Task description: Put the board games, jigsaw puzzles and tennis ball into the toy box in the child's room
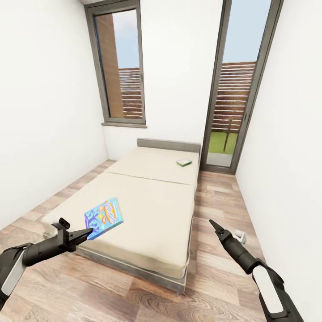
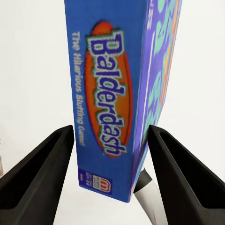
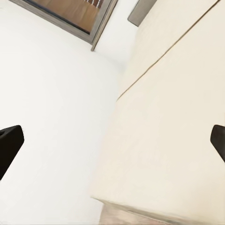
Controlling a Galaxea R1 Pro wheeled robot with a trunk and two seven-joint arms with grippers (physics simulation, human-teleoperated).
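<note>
A blue board game (image 1: 103, 218) reading Balderdash hangs tilted just above the near left part of the bed (image 1: 147, 201), held by its lower edge. My left gripper (image 1: 87, 232) is shut on it; in the left wrist view the carton (image 2: 115, 93) stands upright with both fingers against its sides. A second board game (image 1: 184, 162), small and white-green, lies flat on the far right of the bed near the headboard. My right gripper (image 1: 213, 223) hovers over the floor to the right of the bed, open and holding nothing, its fingertips (image 3: 9, 145) spread wide.
The cream bed takes up most of the narrow white-walled room. A wood-plank floor strip (image 1: 219, 197) runs between the bed and the right wall. A window (image 1: 120, 67) and a tall glass door (image 1: 235, 85) are in the far wall. A small white object (image 1: 240, 234) at my right wrist is part of my arm.
</note>
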